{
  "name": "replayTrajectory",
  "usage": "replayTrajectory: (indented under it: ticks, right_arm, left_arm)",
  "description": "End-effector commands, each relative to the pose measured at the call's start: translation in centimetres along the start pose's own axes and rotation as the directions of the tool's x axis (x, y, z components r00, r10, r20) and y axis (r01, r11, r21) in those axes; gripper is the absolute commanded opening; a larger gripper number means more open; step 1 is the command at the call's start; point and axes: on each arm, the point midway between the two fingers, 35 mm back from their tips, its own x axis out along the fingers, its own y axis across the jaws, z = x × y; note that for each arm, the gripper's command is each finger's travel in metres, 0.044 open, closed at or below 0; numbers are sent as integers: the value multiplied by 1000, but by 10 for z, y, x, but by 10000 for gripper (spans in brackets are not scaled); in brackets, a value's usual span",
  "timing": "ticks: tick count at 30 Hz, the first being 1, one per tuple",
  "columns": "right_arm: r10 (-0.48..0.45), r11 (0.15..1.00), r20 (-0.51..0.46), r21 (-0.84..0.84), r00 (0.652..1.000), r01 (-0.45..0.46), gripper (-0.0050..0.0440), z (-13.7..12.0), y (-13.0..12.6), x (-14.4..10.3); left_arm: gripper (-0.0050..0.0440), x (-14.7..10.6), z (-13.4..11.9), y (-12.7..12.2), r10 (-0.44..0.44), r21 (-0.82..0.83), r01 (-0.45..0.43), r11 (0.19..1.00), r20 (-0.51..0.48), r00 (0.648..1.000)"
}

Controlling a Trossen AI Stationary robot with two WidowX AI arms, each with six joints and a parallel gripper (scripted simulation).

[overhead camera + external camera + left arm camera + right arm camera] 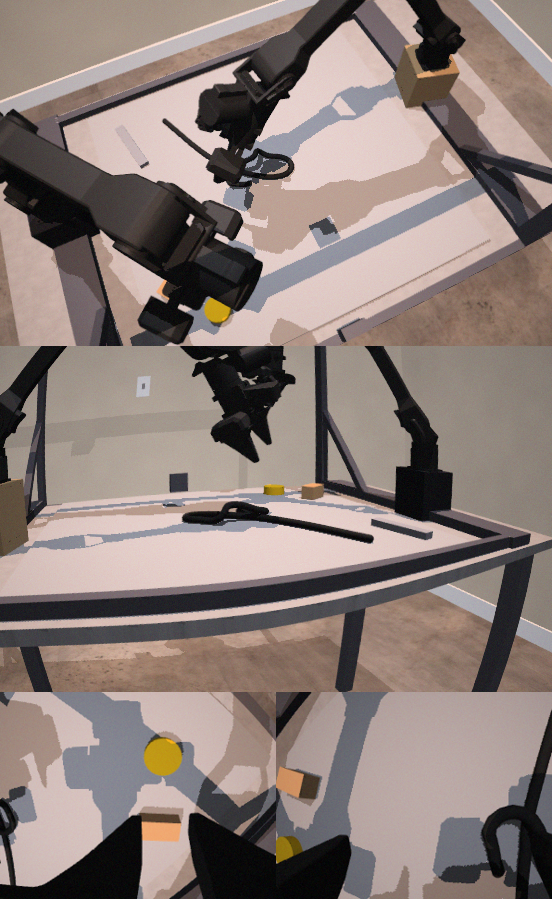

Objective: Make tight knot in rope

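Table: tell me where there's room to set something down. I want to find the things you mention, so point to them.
Widest: between the rope (187, 140) (320, 528) (9, 854) (542, 761) and the exterior view's near rail (150, 85) (250, 598). Crowded: the rope's loop, under the right claw (235, 152) (263, 452) (444, 844); also the yellow disc (217, 311) (274, 490) (163, 757) (287, 849) and orange block (160, 289) (312, 491) (160, 832) (290, 782), under the left claw (194, 270) (165, 823).
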Motion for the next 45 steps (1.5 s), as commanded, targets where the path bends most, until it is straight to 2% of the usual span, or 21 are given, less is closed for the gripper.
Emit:
replayTrajectory:
  ticks: [1, 6, 10, 12, 14, 21, 27, 29, 38, 45]
  right_arm:
    - [28, 1000, 32, 7, 999, -28, 368, 11, 9, -16]
    - [15, 1000, 28, 9, 1000, -15, 248, 14, 1, -22]
    - [-13, 1000, 17, 13, 1000, 12, 152, 20, -15, -34]
    - [-13, 1000, 17, 13, 1000, 12, 152, 20, -15, -34]
    - [-32, 999, 8, 16, 999, 32, 104, 23, -27, -43]
    - [-123, 992, -43, 33, 992, 124, 100, 31, -87, -89]
    - [-205, 976, -115, 52, 972, 212, 100, 22, -150, -141]
    - [-205, 976, -115, 52, 972, 212, 100, 22, -150, -141]
    - [-285, 946, -243, 81, 927, 313, 100, -20, -228, -213]
    - [-302, 934, -314, 91, 900, 345, 100, -50, -257, -243]
  left_arm:
    - [100, -10, 1, 1, 3, 4, -3, 1000, 27, 1000]
    - [100, -10, 1, 1, 3, 4, -3, 1000, 27, 1000]
    - [100, -10, 1, 1, 3, 4, -3, 1000, 27, 1000]
    - [100, -10, 1, 1, 3, 4, -3, 1000, 27, 1000]
    - [100, -10, 1, 1, 3, 4, -3, 1000, 27, 1000]
    - [100, -10, 1, 1, 3, 4, -3, 1000, 27, 1000]
    - [100, -10, 1, 1, 3, 4, -3, 1000, 27, 1000]
    - [100, -10, 1, 1, 3, 4, -3, 1000, 27, 1000]
    - [100, -10, 1, 1, 3, 4, -3, 1000, 27, 1000]
    - [100, -10, 1, 1, 3, 4, -3, 1000, 27, 1000]
